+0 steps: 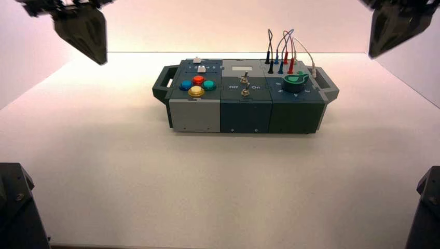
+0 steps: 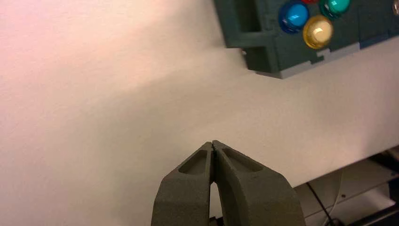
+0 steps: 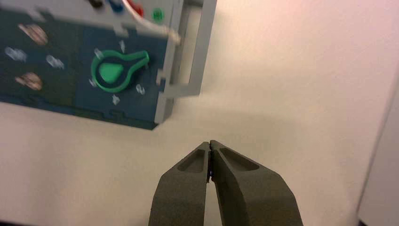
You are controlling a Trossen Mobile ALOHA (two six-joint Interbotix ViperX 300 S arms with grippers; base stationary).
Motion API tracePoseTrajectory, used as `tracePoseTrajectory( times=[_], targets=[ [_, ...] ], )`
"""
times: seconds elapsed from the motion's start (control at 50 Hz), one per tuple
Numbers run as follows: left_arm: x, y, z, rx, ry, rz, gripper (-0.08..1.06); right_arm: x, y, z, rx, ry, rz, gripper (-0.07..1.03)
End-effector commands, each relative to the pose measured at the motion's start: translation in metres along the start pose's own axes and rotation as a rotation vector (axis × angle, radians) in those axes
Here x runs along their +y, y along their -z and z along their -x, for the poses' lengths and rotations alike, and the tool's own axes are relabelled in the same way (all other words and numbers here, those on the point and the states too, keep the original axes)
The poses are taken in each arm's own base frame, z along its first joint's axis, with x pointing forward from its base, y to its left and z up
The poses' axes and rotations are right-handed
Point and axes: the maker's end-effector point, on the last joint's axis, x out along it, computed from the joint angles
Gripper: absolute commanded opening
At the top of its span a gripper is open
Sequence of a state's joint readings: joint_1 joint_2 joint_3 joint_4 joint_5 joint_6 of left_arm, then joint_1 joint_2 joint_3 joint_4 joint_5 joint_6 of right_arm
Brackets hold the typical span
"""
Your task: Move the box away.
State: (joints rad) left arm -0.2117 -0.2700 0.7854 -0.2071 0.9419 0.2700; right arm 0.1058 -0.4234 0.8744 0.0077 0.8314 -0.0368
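The box (image 1: 244, 111) is long and dark teal-grey with a light grey left section, and it stands on the white table (image 1: 155, 181) a little past the middle. On top are four coloured buttons (image 1: 197, 85), two toggle switches (image 1: 244, 85), a green knob (image 1: 294, 82) and coloured wires (image 1: 283, 52). A handle juts from each end. My left gripper (image 1: 98, 54) hangs high at the far left, shut on nothing, well clear of the box's left handle (image 2: 244, 28). My right gripper (image 1: 376, 49) hangs high at the far right, shut and empty, apart from the right handle (image 3: 190, 52).
Two dark arm bases (image 1: 15, 207) stand at the near corners of the table. Pale walls close in the table at the back and on both sides. Beyond the table's edge, cables and a frame (image 2: 348, 193) show in the left wrist view.
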Motion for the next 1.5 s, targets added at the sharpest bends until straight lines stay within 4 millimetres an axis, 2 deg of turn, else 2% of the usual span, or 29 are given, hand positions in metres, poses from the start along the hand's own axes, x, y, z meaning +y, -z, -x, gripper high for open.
tracePoseTrajectory(
  times=[0.02,0.32,0.5,0.82,1.06,1.32,1.5],
  targets=[
    [0.002,-0.009,-0.004,-0.010,-0.003,-0.003,-0.03,0.007,-0.004,-0.008,0.029,-0.010,0.043,-0.02],
    [0.008,-0.023,-0.034,0.019,-0.007,0.003,-0.03,0.024,0.005,-0.046,0.165,-0.029,0.128,-0.02],
    [0.005,-0.029,-0.049,0.039,-0.003,-0.005,-0.03,0.027,0.001,-0.053,0.183,-0.032,0.143,-0.02],
    [-0.027,-0.045,-0.068,0.071,0.027,-0.072,-0.03,0.028,0.000,-0.066,0.217,-0.034,0.151,-0.02],
    [-0.029,-0.055,-0.073,0.071,0.027,-0.049,-0.03,0.027,0.001,-0.074,0.232,-0.032,0.154,-0.02],
    [-0.030,-0.058,-0.081,0.088,0.029,-0.049,-0.03,0.029,-0.013,-0.085,0.242,-0.038,0.189,-0.02],
    [-0.039,-0.056,-0.089,0.101,0.046,-0.049,-0.03,0.030,-0.022,-0.092,0.247,-0.039,0.194,-0.02]
  ],
)
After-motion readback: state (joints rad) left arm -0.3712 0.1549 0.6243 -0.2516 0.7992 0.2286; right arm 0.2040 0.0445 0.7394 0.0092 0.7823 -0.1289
